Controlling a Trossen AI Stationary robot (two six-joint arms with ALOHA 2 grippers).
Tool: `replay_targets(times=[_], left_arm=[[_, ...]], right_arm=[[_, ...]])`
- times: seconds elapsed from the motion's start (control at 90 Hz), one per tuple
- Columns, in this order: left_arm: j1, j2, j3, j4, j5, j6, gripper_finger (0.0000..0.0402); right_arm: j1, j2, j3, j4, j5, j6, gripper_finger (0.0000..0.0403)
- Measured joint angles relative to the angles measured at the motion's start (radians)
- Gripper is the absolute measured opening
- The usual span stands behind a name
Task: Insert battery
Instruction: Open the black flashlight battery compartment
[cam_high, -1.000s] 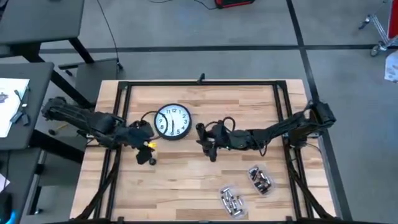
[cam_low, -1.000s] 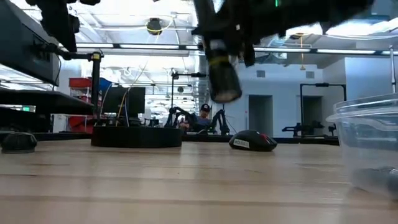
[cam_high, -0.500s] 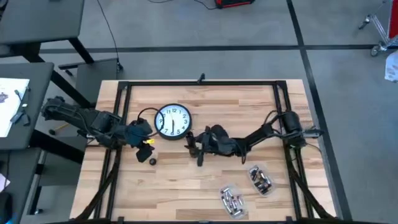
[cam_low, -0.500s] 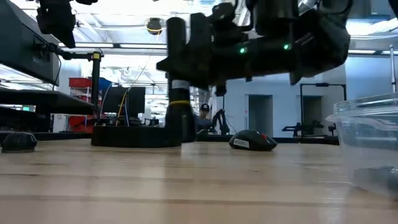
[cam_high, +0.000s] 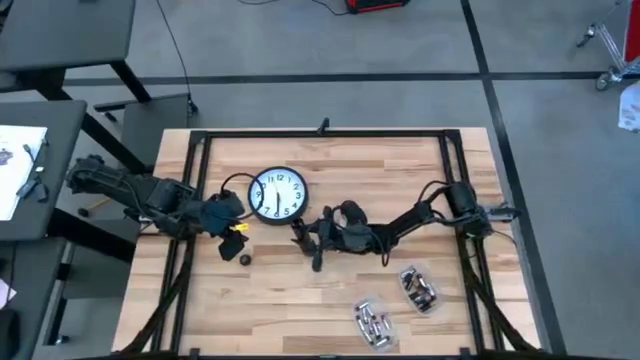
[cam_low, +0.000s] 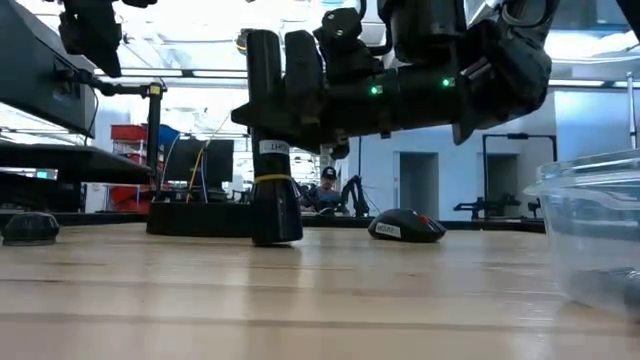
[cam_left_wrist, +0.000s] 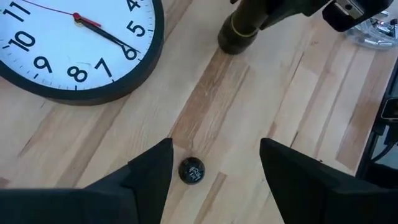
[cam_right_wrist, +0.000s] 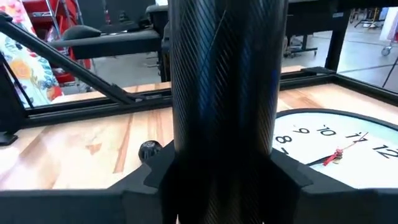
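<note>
1. Right gripper (cam_high: 316, 243) sits mid-table, clenched on a dark carbon-weave flashlight (cam_low: 274, 205) with a yellow band; the flashlight stands upright, base on the wood, just beside the clock's lower right edge
2. Wall clock (cam_high: 277, 194) lies face-up on the table, white dial, black rim
3. Left gripper (cam_high: 240, 230) hovers low near the clock's lower left edge, fingers (cam_left_wrist: 149, 180) spread and released, holding nothing
4. Small black cap (cam_high: 245, 258) lies on the wood between those fingers in the left wrist view
5. Batteries: loose cells fill two clear tubs (cam_high: 372, 324) near the front right edge, well apart from both grippers
</note>
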Motion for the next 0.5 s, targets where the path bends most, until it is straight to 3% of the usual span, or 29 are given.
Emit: replay_targets(times=[0.144,0.5], left_arm=[[0.000,0.000,0.000,-0.001,0.000,0.003,0.0221],[0.000,0.000,0.000,-0.002,0.000,0.002,0.0221]], right_arm=[[0.008,0.002,-0.002,-0.014,-0.002,-0.016,0.0220],[0.020,0.001,-0.002,-0.014,-0.003,-0.036,0.0196]])
